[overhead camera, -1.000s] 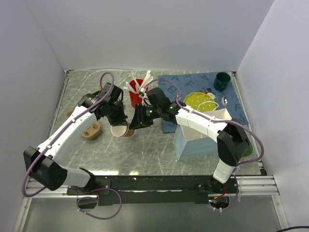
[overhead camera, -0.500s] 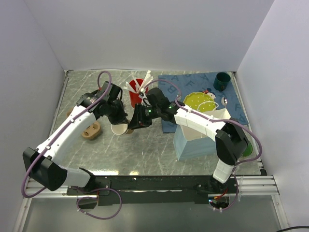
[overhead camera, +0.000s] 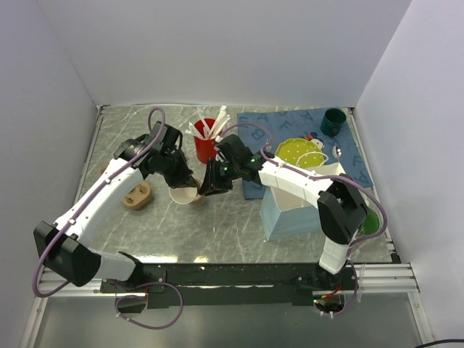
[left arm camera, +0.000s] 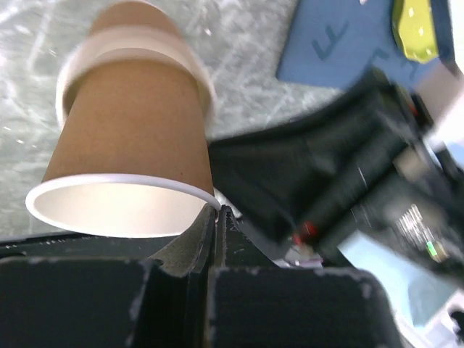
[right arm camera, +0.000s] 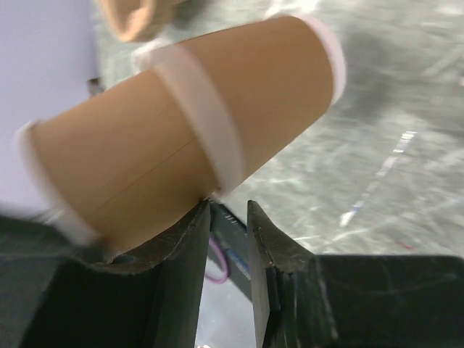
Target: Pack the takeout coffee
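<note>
The takeout coffee with its black lid is out of view. Between the arms, a lidless brown paper cup [overhead camera: 187, 194] with a white inside hangs tilted, nested in a second brown cup [left arm camera: 138, 29]. My left gripper [left arm camera: 217, 212] is shut on the inner cup's [left arm camera: 130, 145] white rim; in the top view it [overhead camera: 181, 177] sits just above the cups. My right gripper [right arm camera: 228, 210] stands open right below the outer cup's white rim [right arm camera: 210, 145]. Its left finger [right arm camera: 181, 239] touches the inner cup's wall, and nothing lies in the gap. From above it [overhead camera: 210, 184] is right of the cups.
A red cup of white utensils [overhead camera: 206, 141] stands just behind the grippers. A light blue bag [overhead camera: 290, 214] stands open at the right, under the right arm. Behind it lie a blue mat [overhead camera: 348, 152], a yellow-green plate [overhead camera: 299, 152] and a dark green cup [overhead camera: 333, 122]. A tan holder [overhead camera: 135, 196] lies at the left.
The nested cups have tilted further and shifted slightly right with my left gripper. My right gripper has moved down slightly, staying against the cups.
</note>
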Controlling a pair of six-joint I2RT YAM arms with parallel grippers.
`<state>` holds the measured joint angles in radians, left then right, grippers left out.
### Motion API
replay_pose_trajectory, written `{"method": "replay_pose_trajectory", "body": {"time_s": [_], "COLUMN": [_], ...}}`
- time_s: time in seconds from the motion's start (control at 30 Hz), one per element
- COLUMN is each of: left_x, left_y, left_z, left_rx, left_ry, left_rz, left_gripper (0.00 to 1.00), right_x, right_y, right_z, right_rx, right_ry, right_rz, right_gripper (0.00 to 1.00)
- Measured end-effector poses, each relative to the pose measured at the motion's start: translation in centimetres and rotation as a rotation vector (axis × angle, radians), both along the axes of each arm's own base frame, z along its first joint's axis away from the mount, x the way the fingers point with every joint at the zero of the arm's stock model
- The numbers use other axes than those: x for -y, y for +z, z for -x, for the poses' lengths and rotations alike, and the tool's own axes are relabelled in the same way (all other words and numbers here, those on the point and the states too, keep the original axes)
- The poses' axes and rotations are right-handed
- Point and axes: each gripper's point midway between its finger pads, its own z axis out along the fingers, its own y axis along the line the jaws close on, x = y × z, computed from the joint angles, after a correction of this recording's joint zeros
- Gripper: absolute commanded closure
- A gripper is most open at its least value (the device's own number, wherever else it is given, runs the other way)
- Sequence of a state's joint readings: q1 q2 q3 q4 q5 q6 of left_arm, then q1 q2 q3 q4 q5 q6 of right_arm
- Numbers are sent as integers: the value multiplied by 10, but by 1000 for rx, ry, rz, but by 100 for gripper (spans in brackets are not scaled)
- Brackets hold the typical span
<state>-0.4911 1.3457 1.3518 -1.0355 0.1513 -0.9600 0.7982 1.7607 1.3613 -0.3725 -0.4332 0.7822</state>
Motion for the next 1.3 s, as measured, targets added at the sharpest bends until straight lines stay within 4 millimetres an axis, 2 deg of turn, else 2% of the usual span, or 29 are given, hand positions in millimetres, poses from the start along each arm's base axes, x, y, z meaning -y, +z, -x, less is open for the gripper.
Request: {"method": "replay_pose_trajectory", "body": {"time_s": [0.13,0.4,0.47,0.53,0.7,0.8,0.87,1.0,1.13,1.3], "left_x": [6,8,6,4,-5,-14,-21,-33,-39,-42], "left_y": [3,2,5,12,47,53,47,28,1,-26], "left_z": [5,10,5,-3,-24,-23,-16,6,33,54], "left_rx": [-21,-60,-53,-31,81,100,80,17,-78,-159], "left_ry": [-26,-57,-68,-74,-63,-49,-44,-47,-80,-118], "left_rz": [38,35,7,-17,-73,-102,-125,-150,-157,-161], "left_gripper": [99,99,99,99,99,99,99,99,99,99], "right_x": [8,19,22,23,29,39,45,52,49,54], "right_y": [-11,-16,-15,-10,21,42,51,56,63,67], "right_z": [-8,-19,-19,-21,-30,-40,-47,-55,-70,-71], "right_rx": [-9,9,15,30,108,164,191,207,222,230], "right_ry": [-30,-57,-48,-40,-34,-49,-62,-68,-78,-87], "right_rz": [40,71,83,89,88,90,95,127,147,169], "right_gripper": [65,65,64,64,63,61,59,59,59,59]}}
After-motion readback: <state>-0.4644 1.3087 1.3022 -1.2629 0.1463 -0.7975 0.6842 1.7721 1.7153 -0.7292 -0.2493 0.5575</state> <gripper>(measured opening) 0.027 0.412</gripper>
